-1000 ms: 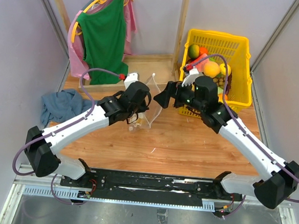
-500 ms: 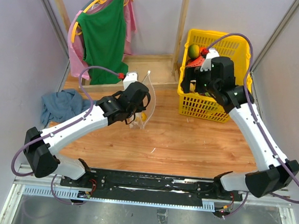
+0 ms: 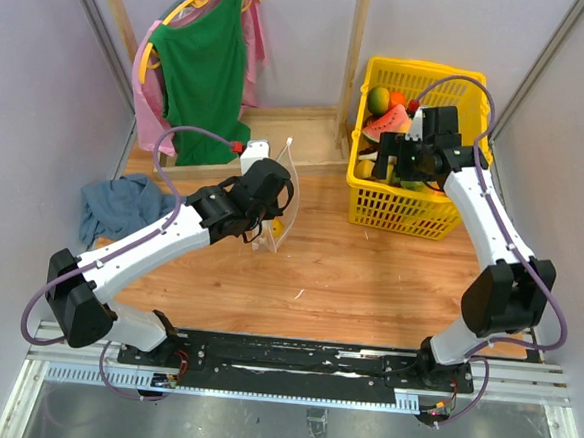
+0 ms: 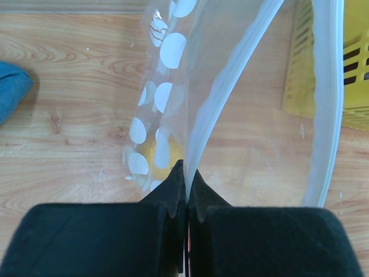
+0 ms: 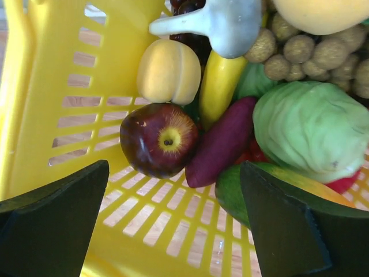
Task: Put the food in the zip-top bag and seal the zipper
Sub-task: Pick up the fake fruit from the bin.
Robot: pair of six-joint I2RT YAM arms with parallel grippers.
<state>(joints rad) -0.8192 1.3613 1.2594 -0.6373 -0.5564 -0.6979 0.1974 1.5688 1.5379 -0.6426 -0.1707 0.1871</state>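
The zip-top bag [image 3: 279,200] stands upright on the table, clear with white dots [image 4: 171,51]. My left gripper [image 4: 185,173] is shut on one side of its pale zipper strip [image 4: 230,86]; the other side [image 4: 326,115] hangs apart, so the mouth is open. A yellow fruit [image 4: 157,151] lies inside the bag. My right gripper [image 5: 173,190] is open and empty, high inside the yellow basket [image 3: 466,91], over a dark red apple [image 5: 158,138], a purple fruit [image 5: 222,141], a banana [image 5: 219,83], a pale yellow round fruit [image 5: 168,72] and a green mango [image 5: 245,193].
The basket also holds a green cabbage [image 5: 311,127], a brown cluster [image 5: 300,49] and a white piece [image 5: 228,20]. A blue cloth [image 3: 122,207] lies at the left. A green shirt [image 3: 203,62] hangs on a wooden rack [image 3: 356,53] behind.
My right arm has swung from beside the bag's mouth back to the basket and lowered its open gripper into it. My left gripper has kept its hold on the bag.
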